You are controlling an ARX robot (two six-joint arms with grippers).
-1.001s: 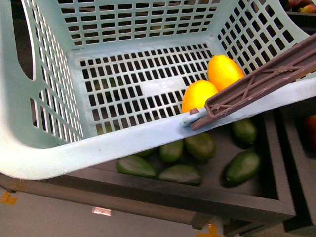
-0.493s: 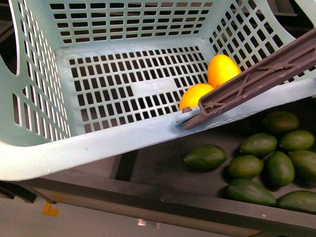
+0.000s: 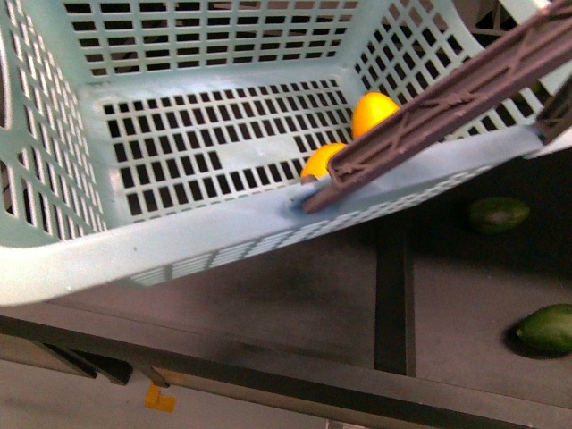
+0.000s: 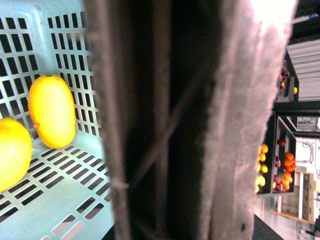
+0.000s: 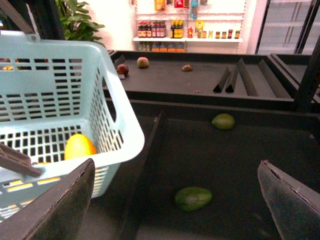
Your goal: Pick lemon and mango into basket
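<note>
The light blue-green basket [image 3: 179, 241] fills the top of the front view, held up over dark shelf bins. Inside it, by its right wall, lie the elongated mango [image 3: 374, 112] and the rounder lemon [image 3: 318, 164], partly hidden by the brown handle [image 3: 438, 103]. My left gripper [image 4: 175, 150] is shut on that handle [image 4: 107, 110]; past it I see the mango [image 4: 51, 111] and the lemon [image 4: 12, 152] on the slotted floor. My right gripper [image 5: 176, 170] stands open beside the basket [image 5: 117, 112], above an avocado, with nothing between its fingers.
Dark shelf bins with dividers [image 3: 393, 295] lie under the basket. Green avocados [image 3: 499, 214] [image 3: 547, 328] sit in the right bin; two show in the right wrist view. Store shelves [image 5: 185, 30] stand far behind.
The basket has shifted left and up in the front view with both fruits still inside. The bins beneath have slid past: several avocados before, only two now.
</note>
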